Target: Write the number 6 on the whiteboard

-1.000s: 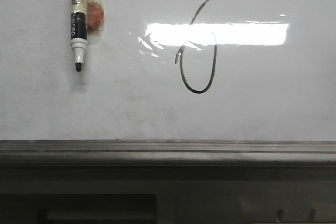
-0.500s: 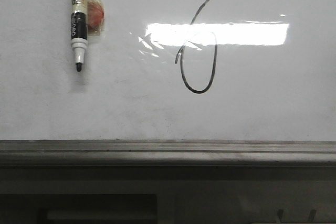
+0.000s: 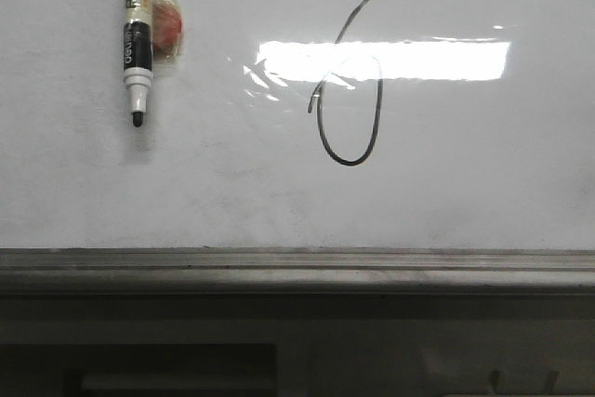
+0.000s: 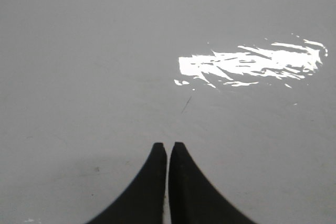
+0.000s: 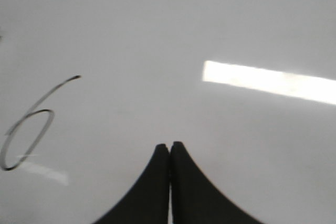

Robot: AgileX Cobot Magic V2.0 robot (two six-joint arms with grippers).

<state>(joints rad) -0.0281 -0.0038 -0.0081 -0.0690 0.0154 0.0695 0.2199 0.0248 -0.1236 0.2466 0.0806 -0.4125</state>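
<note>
Completing the task appears done: the number 6 (image 3: 349, 81) stands mid-board on the whiteboard (image 3: 465, 183), long axis upright. Left gripper (image 4: 168, 148) and right gripper (image 5: 170, 147) jaws are closed, gripping nothing. The figure lies nearer the right gripper, off to one side.

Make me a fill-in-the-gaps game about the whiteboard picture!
1. The number drawn on the whiteboard is ___.
2. In the front view, the marker hangs to the ___ of the number 6.
3. The marker's dark tip points ___.
4. The left gripper has its fingers pressed ___.

Missing words: 6; left; down; together
</note>
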